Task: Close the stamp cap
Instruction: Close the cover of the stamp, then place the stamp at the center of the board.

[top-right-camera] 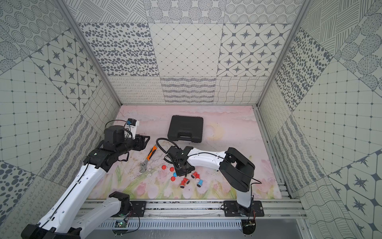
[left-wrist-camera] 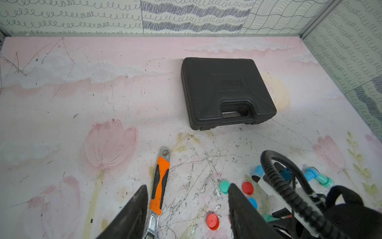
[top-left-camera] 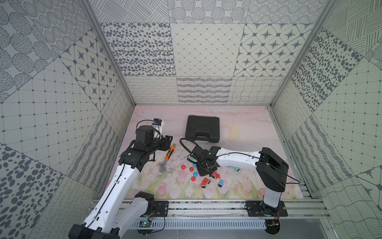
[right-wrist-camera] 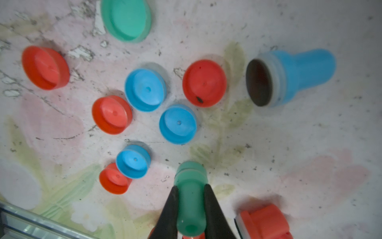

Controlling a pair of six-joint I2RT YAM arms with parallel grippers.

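Two right jaws pinch green stamp (right-wrist-camera: 190,198); green cap (right-wrist-camera: 127,19) lies apart; left jaws parted.

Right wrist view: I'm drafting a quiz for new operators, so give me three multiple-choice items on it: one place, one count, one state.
1. Where is the loose green cap?
A. on the table, apart from the green stamp
B. fitted on the green stamp
C. inside the black case

2. How many loose blue caps show?
A. one
B. three
C. six

3. What state is the right tool in?
A. open and empty
B. shut on a red cap
C. shut on the green stamp

Key:
1 A: the cap lies alone on the table, well clear of the stamp.
2 B: two more lie at and.
3 C: both fingers press the stamp's handle.
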